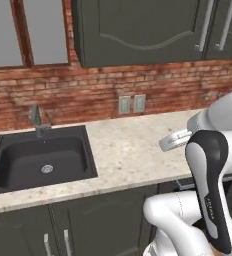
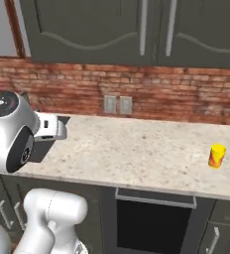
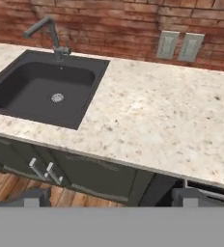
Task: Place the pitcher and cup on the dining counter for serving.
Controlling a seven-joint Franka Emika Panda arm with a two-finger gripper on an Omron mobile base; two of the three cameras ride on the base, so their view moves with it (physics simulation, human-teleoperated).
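**Ana:** While the gripper [image 3: 111, 198] hangs high over the front edge of the sink counter [image 3: 147, 120], which way does the cup [image 2: 216, 156] lie from it?

**Ben:** Off to the robot's right. The right base view puts the yellow cup upright near the far right end of this stone top, a little back from the front edge, with the arm's white hand over at the left. The hand view looks down at the sink [image 3: 41, 89], the faucet [image 3: 49, 36] and the two wall outlets [image 3: 179, 46], with no cup in it, so my reading is that the hand points left of where it needs to go.

**Ana:** And the fingers?

**Ben:** Spread wide, one dark tip in each bottom corner of the hand view, and nothing between them.

**Ana:** The cup's long axis?

**Ben:** Vertical. A level approach from the front or side would suit it, jaws straddling the body.

**Ana:** Room to move?

**Ben:** Plenty. Bare counter runs between hand and cup, and nothing stands beside the cup. Upper cabinets [image 2: 137, 30] hang overhead, so a low sweep along the top looks safer than a high arc. I judge the reach long; the base may need to shift right.

**Ana:** The pitcher and dining counter?

**Ben:** I can't place either from here.
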